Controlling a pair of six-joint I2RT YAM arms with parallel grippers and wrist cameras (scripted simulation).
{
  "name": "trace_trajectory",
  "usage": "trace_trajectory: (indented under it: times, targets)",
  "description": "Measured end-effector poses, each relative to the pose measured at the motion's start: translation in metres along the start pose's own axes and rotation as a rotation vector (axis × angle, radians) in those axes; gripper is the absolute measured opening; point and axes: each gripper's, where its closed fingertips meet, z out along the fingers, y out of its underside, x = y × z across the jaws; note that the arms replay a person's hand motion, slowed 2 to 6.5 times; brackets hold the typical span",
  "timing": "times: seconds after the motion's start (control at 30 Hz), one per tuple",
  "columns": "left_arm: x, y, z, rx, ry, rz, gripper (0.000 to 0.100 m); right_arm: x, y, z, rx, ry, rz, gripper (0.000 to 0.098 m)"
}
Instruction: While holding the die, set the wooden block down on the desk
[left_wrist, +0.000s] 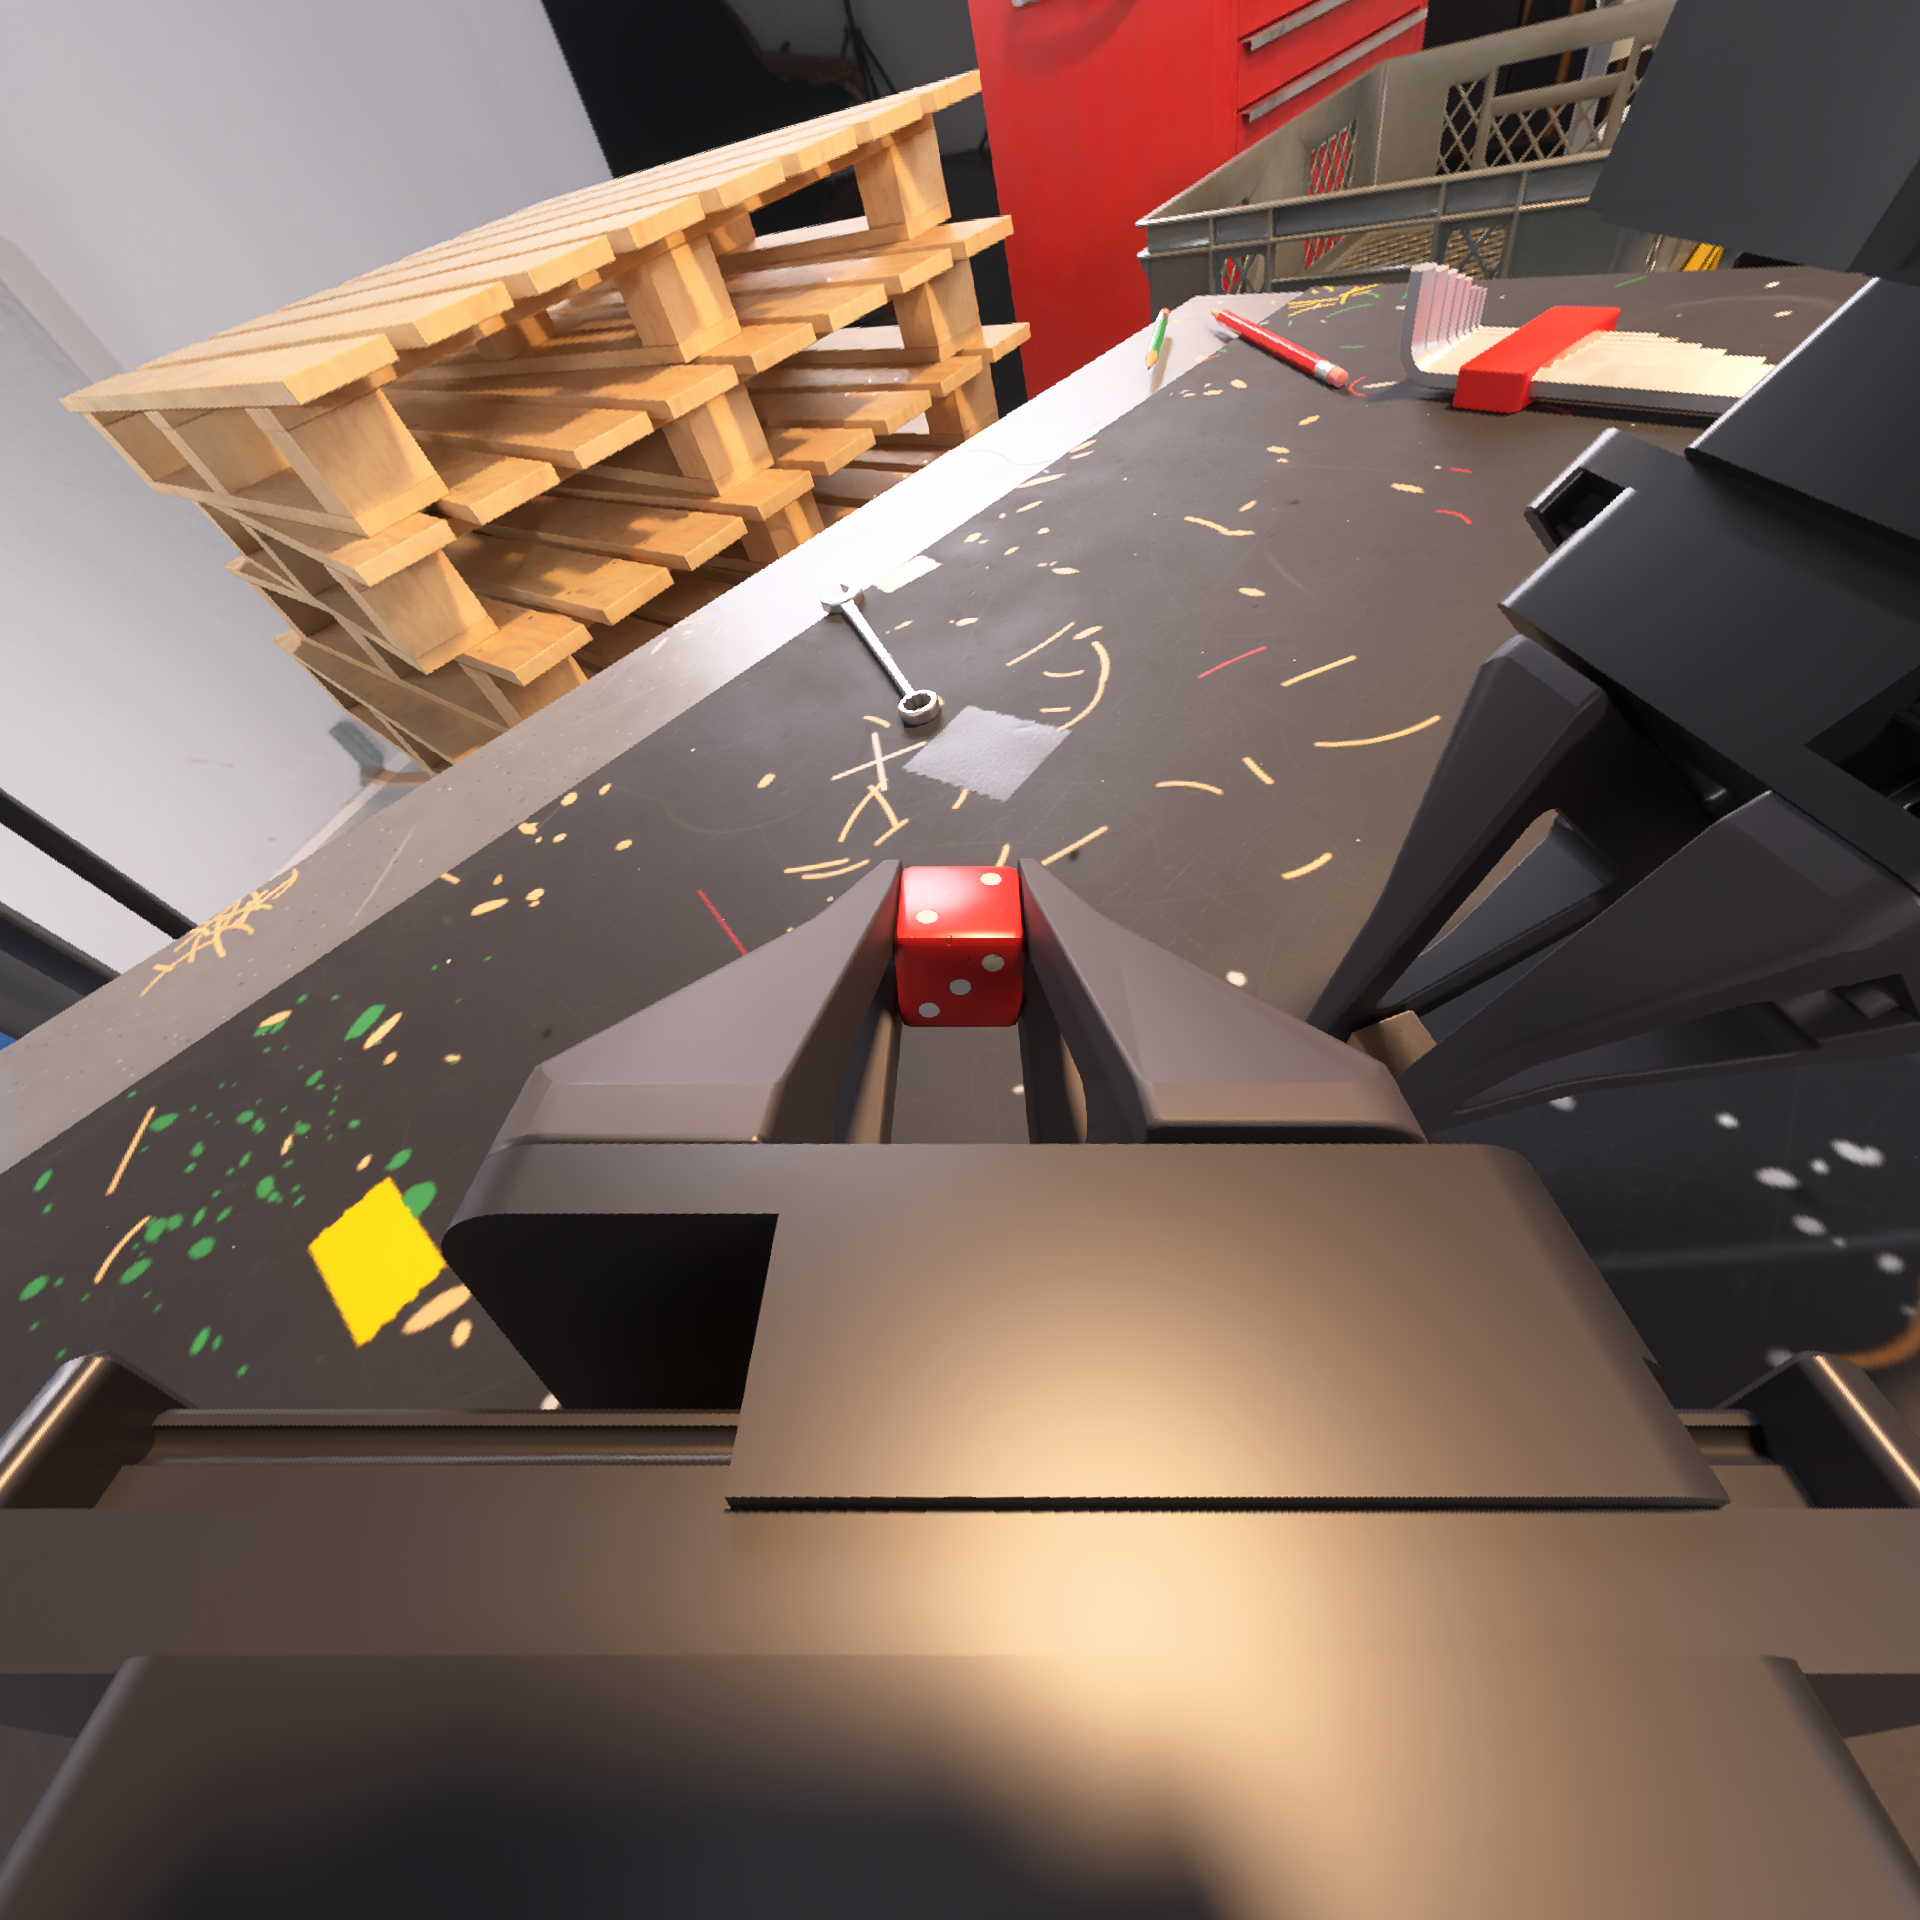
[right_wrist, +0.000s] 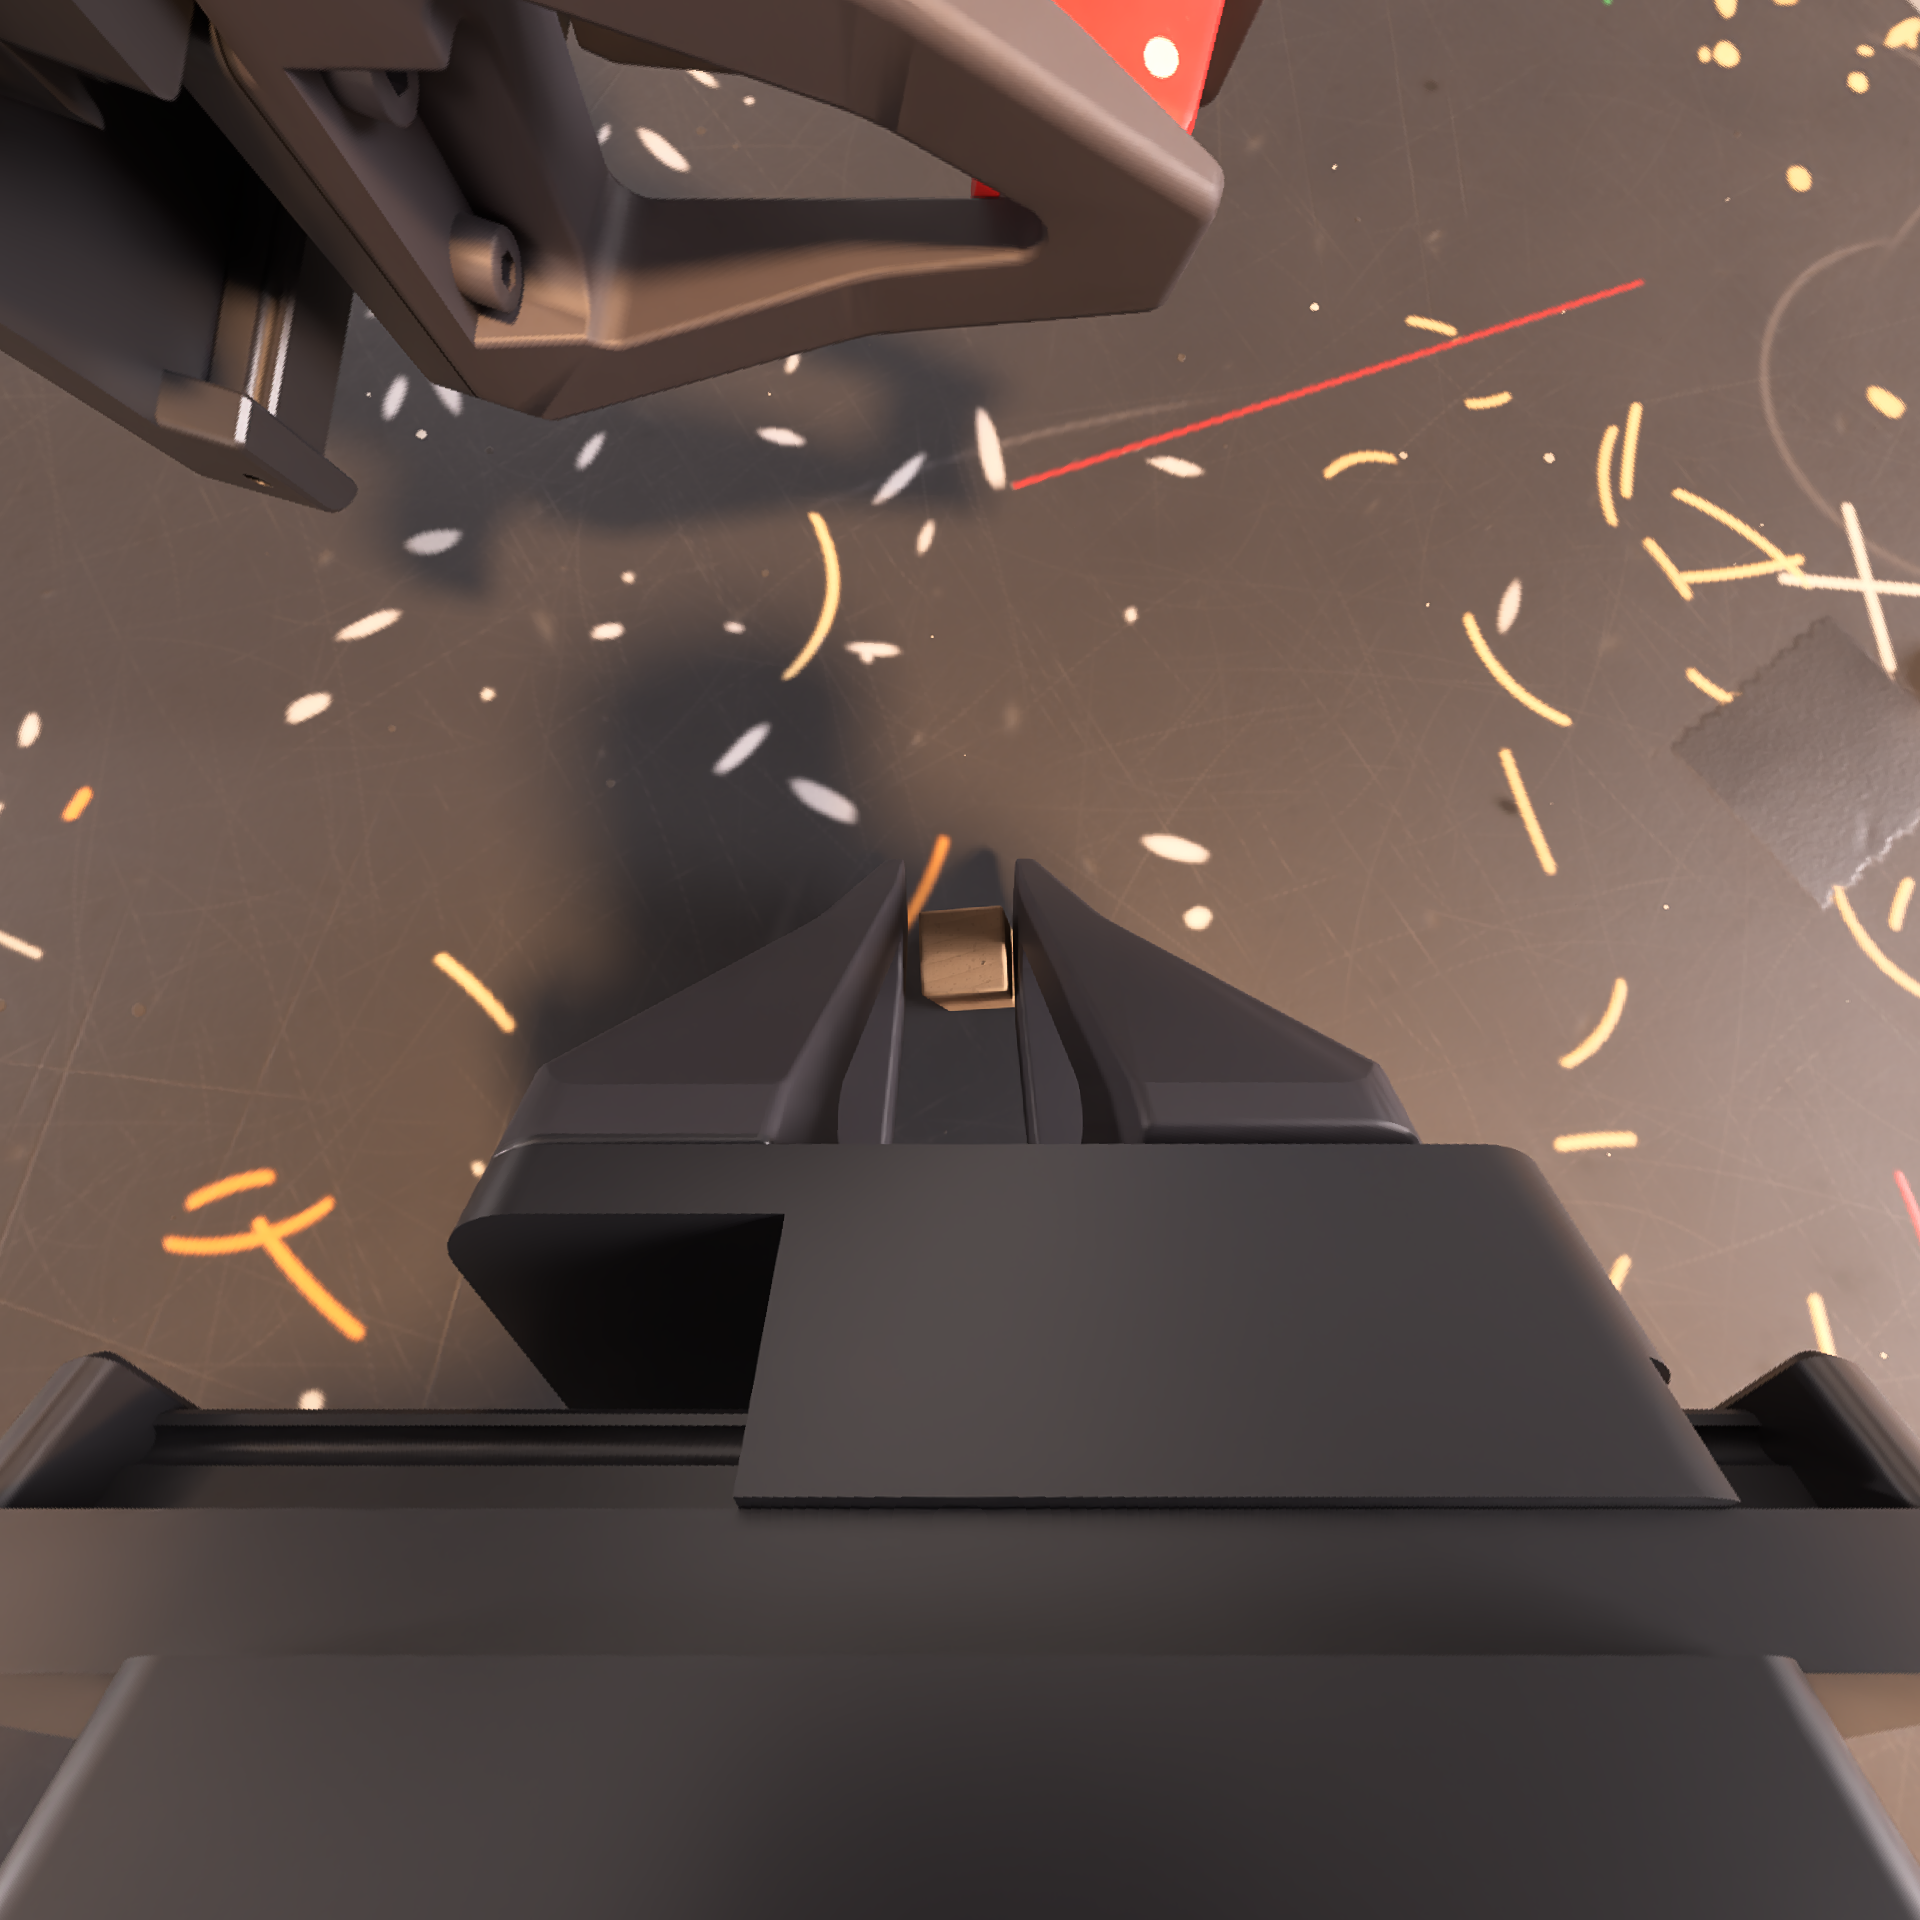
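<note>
Our left tool (left_wrist: 958, 940) is right in front of us, and its two fingers are pressed tight on the red die (left_wrist: 958, 943), one on each side. We hold the die up in the air above the dark counter (left_wrist: 1195, 582), which is full of paint spots and scratches. Looking from left to right, we see a stack of wooden pallets (left_wrist: 540, 416) past the counter's edge, then a small silver wrench (left_wrist: 883, 652) lying on the counter, then a red pencil (left_wrist: 1280, 348) far off near the back. On the right side sits our right tool (right_wrist: 961, 956). Its fingers are squeezed on the little wooden block (right_wrist: 966, 956), which is tan and much smaller than the die. The block hangs over the counter, and we can see the tool's dark shadow under it, so we think it is not touching down yet. We think we are in the lowering step. Next, our right tool needs to go down gently until the block rests flat on a bare spot, and then let its fingers spread apart. Our left tool must keep its squeeze on the die the whole time and stay out of the way, since the two tools are near each other.
</note>
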Motion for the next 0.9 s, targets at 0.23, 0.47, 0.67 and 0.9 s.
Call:
trace_trajectory:
  times: [0.23,0.47,0.67,0.9]
  targets:
    - [0.0,0.0,0.0,-0.001,0.0,0.001,0.018,0.0,0.0,0.0,0.0,0.0,-0.001,0.0172]
    - [0.0,0.0,0.0,-0.002,0.0,0.001,0.018,0.0,0.0,0.0,0.002,0.0,-0.002,0.0182]
    - [0.002,0.002,0.0,-0.006,0.014,0.005,0.018,-0.002,-0.005,-0.004,0.059,-0.007,-0.016,0.0212]
    - [0.01,-0.004,-0.003,0.038,0.136,-0.008,0.018,-0.001,-0.021,-0.025,0.202,-0.088,-0.071,0.0243]
